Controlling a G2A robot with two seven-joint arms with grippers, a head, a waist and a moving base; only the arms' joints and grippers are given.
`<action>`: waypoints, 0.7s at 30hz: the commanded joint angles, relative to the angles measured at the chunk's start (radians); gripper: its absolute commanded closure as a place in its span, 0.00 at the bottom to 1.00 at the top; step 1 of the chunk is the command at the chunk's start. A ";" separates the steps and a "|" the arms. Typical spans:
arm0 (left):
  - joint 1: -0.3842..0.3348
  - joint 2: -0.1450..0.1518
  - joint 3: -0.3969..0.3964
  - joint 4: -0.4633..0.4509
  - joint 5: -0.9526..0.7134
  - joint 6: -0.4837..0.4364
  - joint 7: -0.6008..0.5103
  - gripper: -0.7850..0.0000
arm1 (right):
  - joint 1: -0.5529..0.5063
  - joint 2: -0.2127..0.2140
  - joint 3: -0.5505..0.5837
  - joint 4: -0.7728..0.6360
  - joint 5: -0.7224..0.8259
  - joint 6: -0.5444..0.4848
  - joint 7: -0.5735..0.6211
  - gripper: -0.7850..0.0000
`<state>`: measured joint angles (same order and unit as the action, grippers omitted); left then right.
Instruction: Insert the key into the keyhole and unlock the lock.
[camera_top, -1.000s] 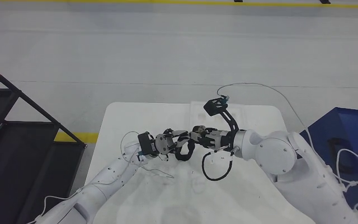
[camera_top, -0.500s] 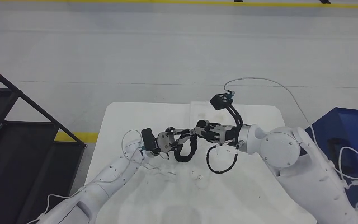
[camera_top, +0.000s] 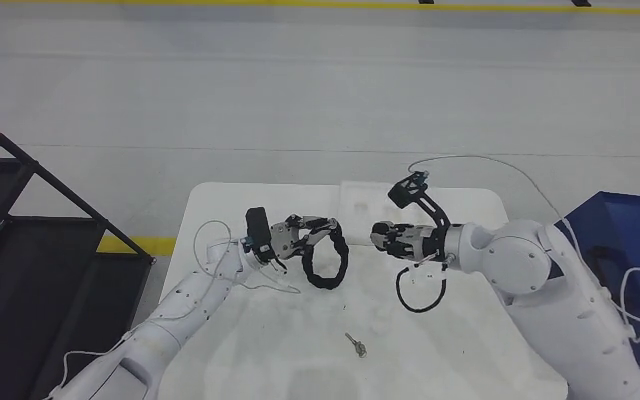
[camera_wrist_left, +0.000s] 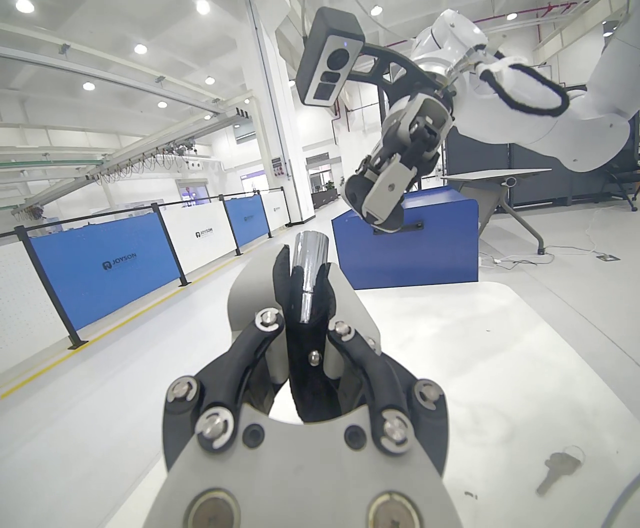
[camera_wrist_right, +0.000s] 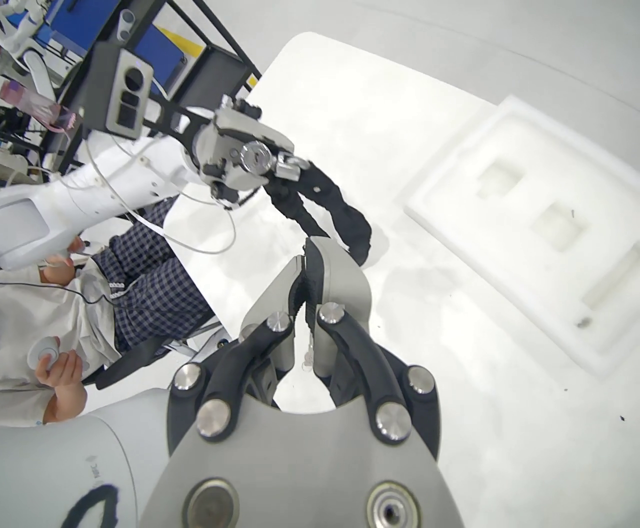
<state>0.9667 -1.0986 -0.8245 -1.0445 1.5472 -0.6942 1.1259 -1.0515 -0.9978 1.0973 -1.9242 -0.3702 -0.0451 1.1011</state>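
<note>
My left gripper (camera_top: 288, 241) (camera_wrist_left: 305, 280) is shut on the lock, a chrome cylinder (camera_wrist_left: 310, 265) with a black cable loop (camera_top: 322, 268) hanging down above the table. The right wrist view looks at the lock's keyhole face (camera_wrist_right: 255, 155) and the black cable (camera_wrist_right: 325, 210). My right gripper (camera_top: 380, 238) (camera_wrist_right: 306, 280) hangs to the right of the lock, a short gap away, shut with nothing between its fingers; it also shows in the left wrist view (camera_wrist_left: 385, 205). The key (camera_top: 355, 345) (camera_wrist_left: 560, 467) lies flat on the white table, nearer the front than both grippers.
A white foam tray (camera_top: 362, 195) (camera_wrist_right: 540, 220) with square recesses sits at the table's back middle. A black frame rack (camera_top: 60, 250) stands off the table's left side, a blue box (camera_top: 600, 230) off its right side.
The two grippers were together at the lock; they have drawn apart, the left to the left, the right to the right. The key has left the right gripper and now lies on the table.
</note>
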 joint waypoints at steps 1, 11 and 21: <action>0.014 0.012 -0.017 -0.022 -0.010 -0.024 -0.024 1.00 | -0.003 0.004 -0.003 0.006 -0.015 -0.017 0.040 1.00; 0.058 0.066 -0.077 -0.110 -0.048 -0.120 -0.120 1.00 | 0.013 0.006 -0.104 0.074 -0.032 -0.117 0.245 1.00; 0.059 0.085 -0.046 -0.102 -0.080 -0.194 -0.194 1.00 | 0.041 -0.004 -0.210 0.089 -0.086 -0.120 0.320 1.00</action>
<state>1.0270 -1.0141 -0.8745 -1.1516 1.4706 -0.8878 0.9323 -1.0118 -1.0010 0.8976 -1.8302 -0.4558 -0.1619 1.4185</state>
